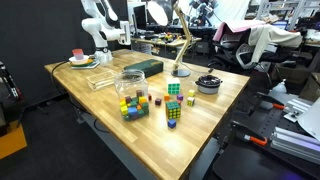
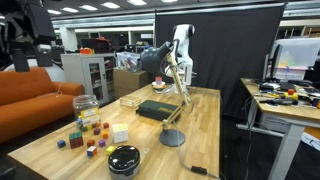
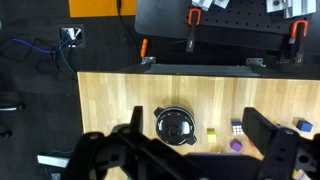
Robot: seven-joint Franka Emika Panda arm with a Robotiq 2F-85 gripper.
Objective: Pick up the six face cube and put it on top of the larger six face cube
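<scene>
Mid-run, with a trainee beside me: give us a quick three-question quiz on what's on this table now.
1. True or false: the six face cube already sits on the larger six face cube.
2. In the wrist view the gripper is: A open; B shut on a cube; C out of view.
3. What clear vessel stands just behind the coloured blocks?

Key: 1 false, both stand on the table; 2 A; 3 the glass jar.
</scene>
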